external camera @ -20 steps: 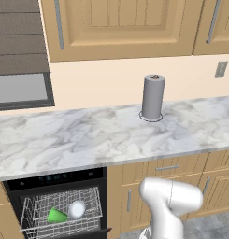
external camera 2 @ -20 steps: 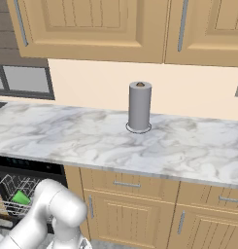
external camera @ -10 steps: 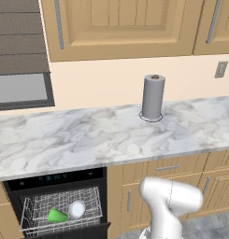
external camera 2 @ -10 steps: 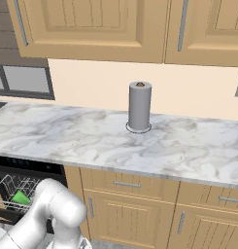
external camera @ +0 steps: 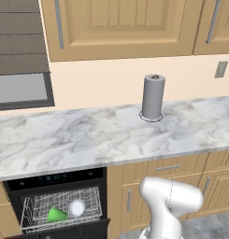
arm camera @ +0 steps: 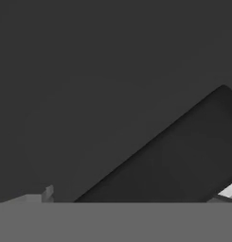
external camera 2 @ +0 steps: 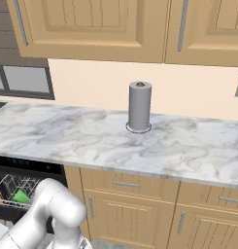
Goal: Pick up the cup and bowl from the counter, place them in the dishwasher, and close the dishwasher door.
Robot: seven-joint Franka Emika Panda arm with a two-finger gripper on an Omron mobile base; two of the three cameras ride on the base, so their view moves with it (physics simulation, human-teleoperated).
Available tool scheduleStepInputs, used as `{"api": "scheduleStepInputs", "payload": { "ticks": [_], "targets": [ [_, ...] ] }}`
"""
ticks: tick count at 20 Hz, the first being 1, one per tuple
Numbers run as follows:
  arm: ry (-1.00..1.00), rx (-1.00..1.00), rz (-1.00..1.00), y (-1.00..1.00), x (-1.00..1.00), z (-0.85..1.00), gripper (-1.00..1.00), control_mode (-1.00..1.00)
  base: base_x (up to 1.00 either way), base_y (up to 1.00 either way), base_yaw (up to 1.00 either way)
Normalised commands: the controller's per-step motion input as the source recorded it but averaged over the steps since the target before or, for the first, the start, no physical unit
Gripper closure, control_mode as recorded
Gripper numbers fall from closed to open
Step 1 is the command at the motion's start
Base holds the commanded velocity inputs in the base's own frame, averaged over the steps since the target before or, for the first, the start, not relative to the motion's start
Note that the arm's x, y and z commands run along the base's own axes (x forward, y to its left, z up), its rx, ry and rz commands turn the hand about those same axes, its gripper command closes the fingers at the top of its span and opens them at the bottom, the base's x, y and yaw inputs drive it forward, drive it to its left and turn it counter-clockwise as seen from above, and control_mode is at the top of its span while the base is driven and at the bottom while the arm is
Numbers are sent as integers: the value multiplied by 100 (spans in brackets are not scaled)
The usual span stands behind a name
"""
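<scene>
The gripper is spread wide, grasping nothing, close against a dark surface. Low at the left, the dishwasher (external camera: 55,182) stands open; in its white rack (external camera: 62,205) the cup (external camera: 56,214) lies just left of the bowl (external camera: 77,208). Farther right on the tabletop (external camera: 88,140) stands a grey roll (external camera: 153,97).

marble counter (external camera: 78,140), grey paper-towel roll (external camera: 153,97) upright

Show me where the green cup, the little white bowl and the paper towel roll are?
cup (external camera: 56,214), left base view, on its green side.
bowl (external camera: 77,207), left base view, on its pale middle.
paper towel roll (external camera: 153,97), left base view, on its grey side.
</scene>
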Motion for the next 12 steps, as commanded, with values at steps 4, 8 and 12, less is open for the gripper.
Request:
{"api": "scheduleStepInputs", "payload": {
  "ticks": [4, 8, 12],
  "targets": [
    [-25, 0, 0, -22, 61, -26, -100, -100, 0, 0, 0],
    [-25, 0, 0, -22, 64, -25, -100, -100, 0, 0, 0],
    [-24, 0, 0, -17, 55, -24, -100, -100, 0, 0, 0]
  ]
}}
